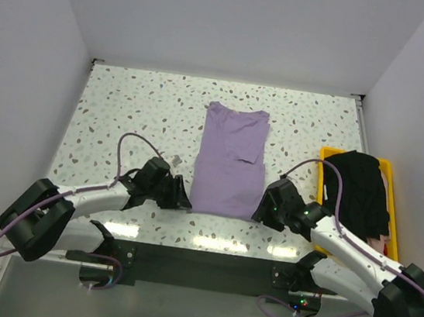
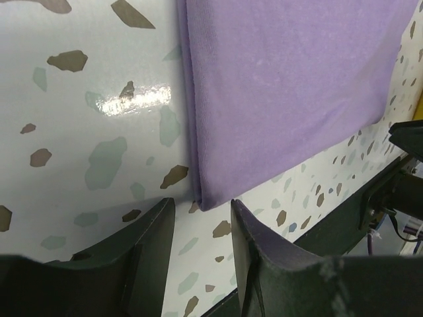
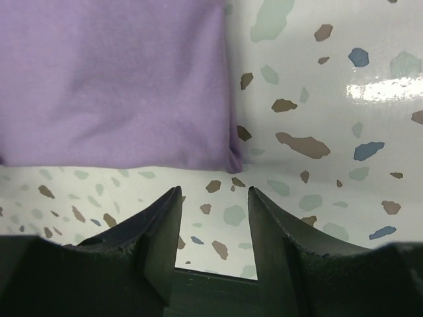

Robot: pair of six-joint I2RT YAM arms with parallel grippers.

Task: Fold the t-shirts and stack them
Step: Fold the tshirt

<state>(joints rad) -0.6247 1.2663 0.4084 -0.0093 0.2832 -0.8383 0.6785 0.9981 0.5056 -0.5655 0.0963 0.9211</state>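
Observation:
The lavender t-shirt (image 1: 231, 161) lies folded lengthwise into a narrow strip in the middle of the table. My left gripper (image 1: 185, 199) is open and empty, just short of the shirt's near left corner (image 2: 205, 201). My right gripper (image 1: 261, 210) is open and empty, just short of the near right corner (image 3: 232, 162). The shirt fills the upper part of the left wrist view (image 2: 291, 86) and the right wrist view (image 3: 112, 79). The black t-shirt (image 1: 362, 190) lies bunched in the yellow bin (image 1: 328, 155) at the right.
The speckled table (image 1: 140, 110) ends close behind both grippers at its dark front edge (image 1: 206, 263). A pinkish cloth (image 1: 379, 241) shows in the bin beside the black shirt. White walls close the table in at the back and sides.

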